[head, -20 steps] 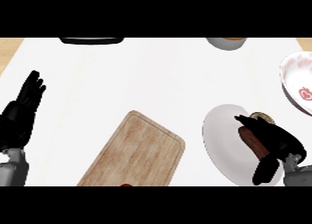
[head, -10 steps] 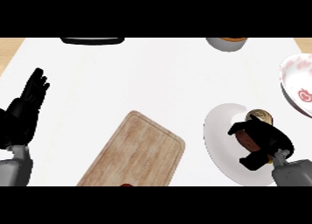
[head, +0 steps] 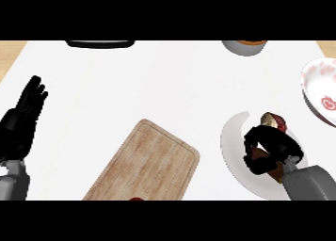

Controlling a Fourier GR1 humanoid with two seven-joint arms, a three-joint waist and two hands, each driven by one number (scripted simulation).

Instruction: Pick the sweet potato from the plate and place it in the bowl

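- My right hand (head: 275, 141) was over the white plate (head: 229, 141) at the near right of the counter (head: 170, 80), with its fingers and thumb curled round the sweet potato (head: 276, 123).
- The sweet potato was at the plate. Its brown middle showed between my fingers and thumb, and its near end poked out below my hand.
- I could not tell whether it rested on the plate or sat just clear of it.
- The bowl (head: 316, 77), white with red markings inside, stood farther off and to the right of the plate, apart from it and cut off by the right edge.
- My left hand (head: 21, 124) rested at the left edge with its fingers straight and pointing away, holding nothing.
- A wooden cutting board (head: 146, 164) lay tilted between my two hands, just left of the plate.
- At the far edge sat a dark object (head: 100, 44) toward the left and a grey cup (head: 243, 47) toward the right, both partly out of view.
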